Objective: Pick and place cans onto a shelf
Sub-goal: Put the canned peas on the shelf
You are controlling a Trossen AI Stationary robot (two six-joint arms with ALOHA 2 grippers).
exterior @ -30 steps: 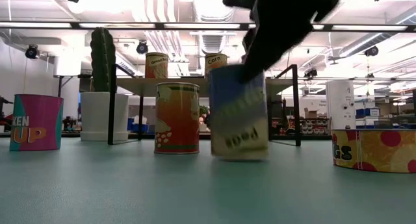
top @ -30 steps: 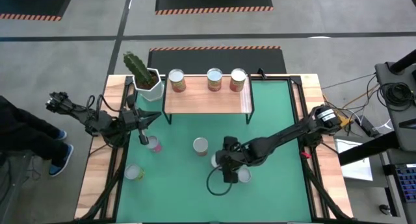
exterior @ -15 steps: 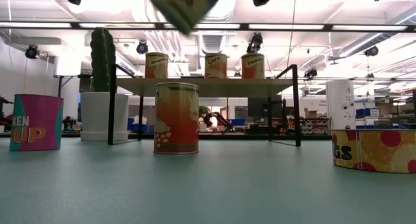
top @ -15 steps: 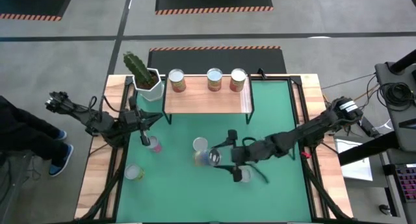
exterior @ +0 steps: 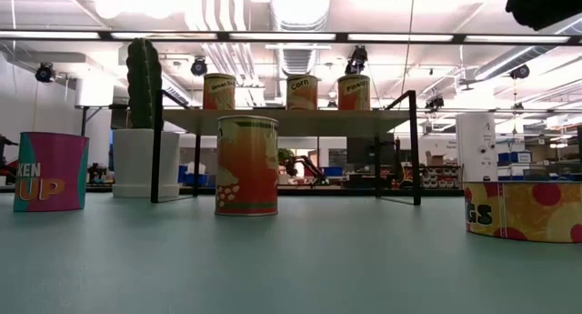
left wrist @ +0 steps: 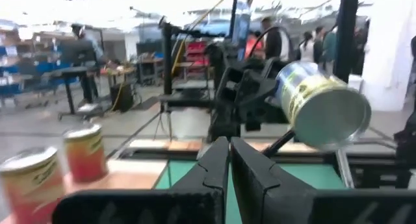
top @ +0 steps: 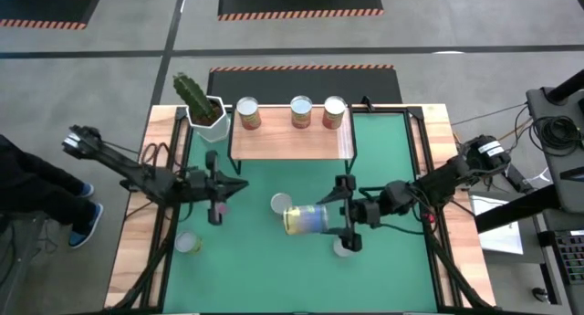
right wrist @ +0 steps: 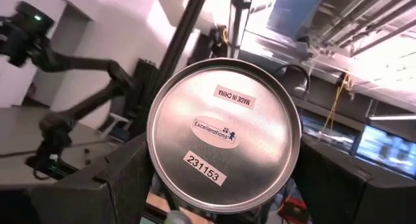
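Note:
My right gripper (top: 339, 215) is shut on a blue-and-yellow can (top: 306, 219), held high above the green mat mid-table; its silver end (right wrist: 224, 136) faces the right wrist camera. My left gripper (top: 233, 185) is shut and empty, hovering left of centre beside a pink can (top: 217, 206). An orange can (top: 280, 203) and a pale can (top: 189, 243) stand on their bases on the mat, and another can (top: 342, 248) stands under my right arm. The wooden shelf (top: 292, 140) at the back carries three upright cans (top: 301, 112). My right gripper pinches the can's side wall between its two fingers (right wrist: 130, 178), close to the silver end (right wrist: 224, 136) that faces the wrist. The fingers come level from the table's right and lie along the can. The can lies on its side, lifted clear of the mat.
A white pot with a cactus (top: 205, 110) stands at the shelf's left end. In the low view the orange can (exterior: 246, 164) is central, the pink can (exterior: 50, 171) left, and a yellow-red can (exterior: 523, 209) right. People stand in the room beyond.
My right gripper has lifted the can off the mat, out of the low view, and tipped it from upright to lying level with its top toward the table's left. My left gripper has moved toward the table's right, past the pink can.

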